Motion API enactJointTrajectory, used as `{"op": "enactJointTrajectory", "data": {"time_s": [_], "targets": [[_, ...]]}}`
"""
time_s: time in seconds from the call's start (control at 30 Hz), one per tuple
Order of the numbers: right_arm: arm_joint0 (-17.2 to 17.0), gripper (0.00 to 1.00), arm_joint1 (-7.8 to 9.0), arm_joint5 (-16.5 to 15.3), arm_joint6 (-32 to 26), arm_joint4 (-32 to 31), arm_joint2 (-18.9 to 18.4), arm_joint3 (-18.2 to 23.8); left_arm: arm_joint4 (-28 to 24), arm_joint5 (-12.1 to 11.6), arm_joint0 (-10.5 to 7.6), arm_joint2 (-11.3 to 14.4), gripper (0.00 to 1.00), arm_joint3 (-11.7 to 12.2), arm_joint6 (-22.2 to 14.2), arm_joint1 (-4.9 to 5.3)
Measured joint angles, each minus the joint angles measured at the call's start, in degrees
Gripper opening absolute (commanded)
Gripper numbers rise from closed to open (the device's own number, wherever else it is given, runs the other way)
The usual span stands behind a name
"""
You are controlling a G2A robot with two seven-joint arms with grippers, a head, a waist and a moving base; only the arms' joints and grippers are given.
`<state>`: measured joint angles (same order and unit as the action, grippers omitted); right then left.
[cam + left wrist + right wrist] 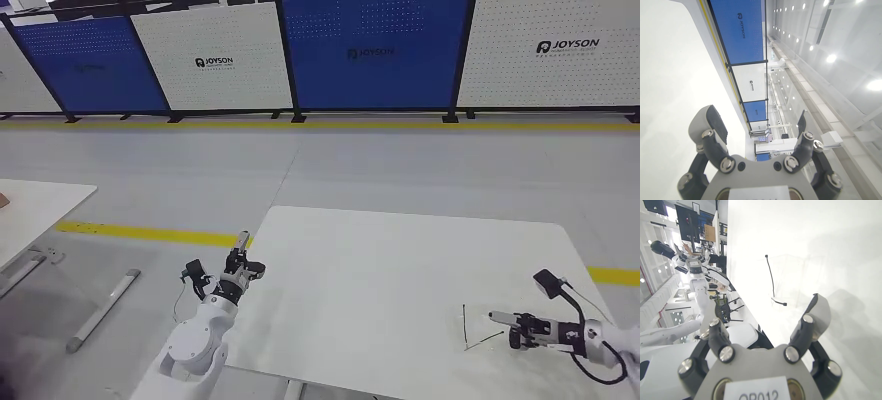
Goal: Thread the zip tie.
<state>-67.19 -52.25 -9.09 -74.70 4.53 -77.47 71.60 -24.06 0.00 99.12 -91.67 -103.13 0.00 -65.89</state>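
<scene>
The black zip tie (770, 275) lies flat on the white table (400, 270), near the front right. A second tie (779, 302) lies by its end. The right gripper (497, 318) is well above the table, open and empty. The left gripper (757, 110) is open too, far off.

1. Left hand (240, 250) sits at the lower left of the top view, pointing toward the upper edge, fingers (715, 121) spread wide apart
2. Right hand (497, 318) lies at the lower right, pointing left, jaws likewise parted
</scene>
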Motion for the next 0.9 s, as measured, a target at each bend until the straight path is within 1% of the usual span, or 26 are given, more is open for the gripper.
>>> {"op": "enactJointTrajectory", "data": {"time_s": [0.03, 0.07, 0.13, 0.17, 0.2, 0.23, 0.3, 0.37, 0.53, 0.57, 0.6, 0.7, 0.73, 0.77, 0.8, 0.9], "targets": [[-0.22, 1.00, 0.06, -0.03, 0.17, -0.01, -0.08, 0.02, 0.00, 0.00, 0.00, 0.00, 1.00, 0.00, 0.00, 0.00], [-0.41, 0.91, 0.15, -0.15, 0.08, 0.14, -0.25, -0.05, 0.00, 0.00, 0.00, 0.00, 1.00, 0.00, 0.00, 0.00], [-0.51, 0.78, 0.28, -0.22, -0.10, 0.27, -0.48, -0.17, 0.00, 0.00, 0.00, 0.00, 1.00, 0.00, 0.00, 0.00], [-0.54, 0.64, 0.36, -0.25, -0.16, 0.30, -0.61, -0.28, 0.00, 0.00, 0.00, 0.00, 1.00, 0.00, 0.00, 0.00], [-0.59, 0.58, 0.41, -0.31, -0.19, 0.36, -0.70, -0.38, 0.00, 0.00, 0.00, 0.00, 1.00, 0.00, 0.00, 0.00], [-0.64, 0.49, 0.47, -0.39, -0.20, 0.45, -0.79, -0.49, 0.00, 0.00, 0.00, 0.00, 1.00, 0.00, 0.00, 0.00], [-0.81, 0.45, 0.58, -0.67, -0.28, 0.72, -0.99, -0.72, 0.00, 0.00, 0.00, 0.00, 1.00, 0.00, 0.00, 0.00], [-0.98, 0.47, 0.68, -0.95, -0.36, 0.93, -1.06, -0.89, 0.00, 0.00, 0.00, 0.00, 1.00, 0.00, 0.00, 0.00], [-0.86, 0.46, 0.82, -0.87, -0.26, 1.04, -0.86, -1.88, 0.00, 0.00, 0.00, 0.00, 1.00, 0.00, 0.00, 0.00], [-0.69, 0.47, 0.83, -0.68, -0.06, 0.89, -0.73, -2.23, 0.00, 0.00, 0.00, 0.00, 1.00, 0.00, 0.00, 0.00], [-0.55, 0.45, 0.83, -0.62, 0.02, 0.85, -0.59, -2.48, 0.00, 0.00, 0.00, 0.00, 1.00, 0.00, 0.00, 0.00], [-0.09, 0.43, 0.82, -0.73, 0.00, 1.01, -0.16, -3.28, 0.00, 0.00, 0.00, 0.00, 1.00, 0.00, 0.00, 0.00], [0.03, 0.41, 0.82, -0.81, -0.04, 1.07, -0.05, -3.48, 0.00, 0.00, 0.00, 0.00, 1.00, 0.00, 0.00, 0.00], [0.16, 0.37, 0.83, -0.90, -0.09, 1.13, 0.07, -3.68, 0.00, 0.00, 0.00, 0.00, 1.00, 0.00, 0.00, 0.00], [0.24, 0.36, 0.84, -0.94, -0.12, 1.17, 0.15, -3.79, 0.00, 0.00, 0.00, 0.00, 1.00, 0.00, 0.00, 0.00], [0.45, 0.39, 0.89, -0.92, -0.22, 1.25, 0.40, -4.08, 0.00, 0.00, 0.00, 0.00, 1.00, 0.00, 0.00, 0.00]]}}
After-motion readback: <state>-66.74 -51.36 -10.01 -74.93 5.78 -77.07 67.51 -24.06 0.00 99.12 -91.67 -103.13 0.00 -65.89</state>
